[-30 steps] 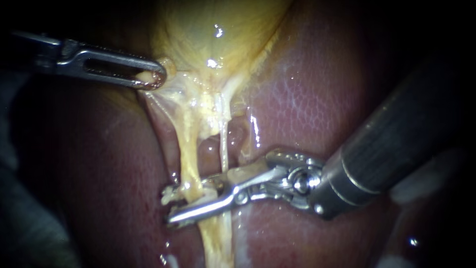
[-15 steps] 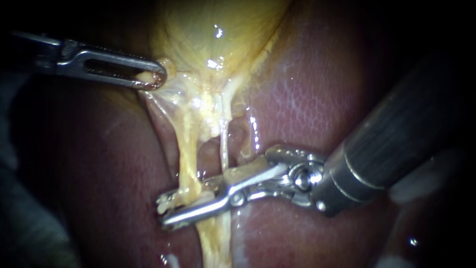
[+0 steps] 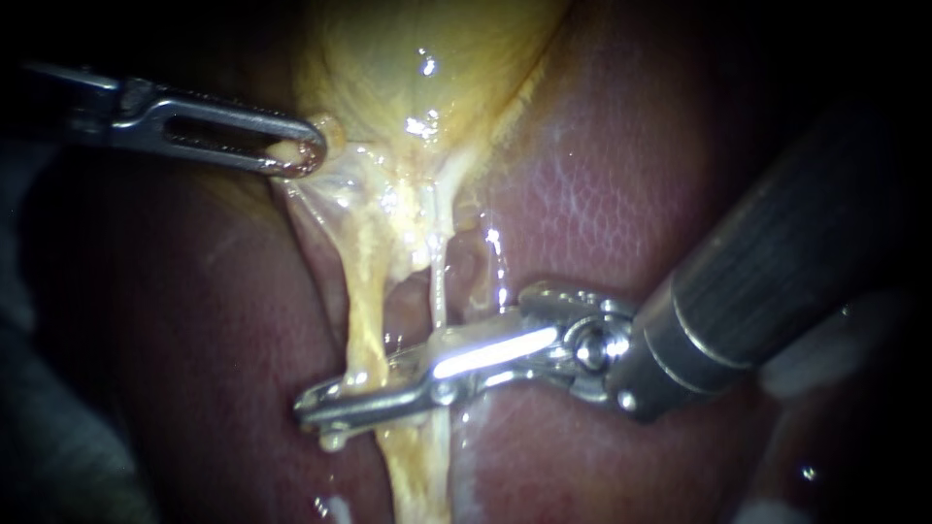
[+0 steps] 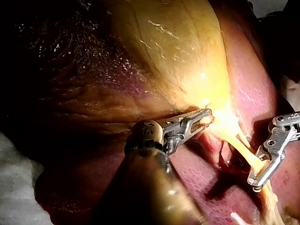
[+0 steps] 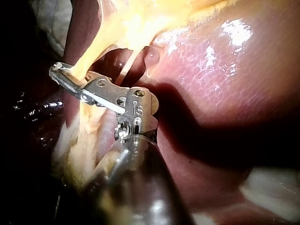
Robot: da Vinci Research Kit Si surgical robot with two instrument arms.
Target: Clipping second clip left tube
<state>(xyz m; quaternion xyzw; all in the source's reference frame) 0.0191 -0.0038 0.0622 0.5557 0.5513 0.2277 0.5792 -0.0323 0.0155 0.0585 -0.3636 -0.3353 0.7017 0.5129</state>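
While my left instrument (image 3: 306, 153) pinches the gallbladder (image 3: 417, 68) taut, my right instrument (image 3: 325, 406) clamps its jaws across the left tube (image 3: 359, 301) mid-span; I judge it soft, slippery, easily torn.

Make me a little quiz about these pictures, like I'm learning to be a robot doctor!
1. True or false: the left instrument has its jaws open and holds nothing.
2. What are the right instrument's jaws shut on? A) the gallbladder B) the left tube C) the left instrument
3. Fill in the gap: the dark red organ around the tubes is the ____.

Key
1. False: its jaws are shut on the gallbladder's edge.
2. B: the jaws lie across the left tube and squeeze it from two sides.
3. liver
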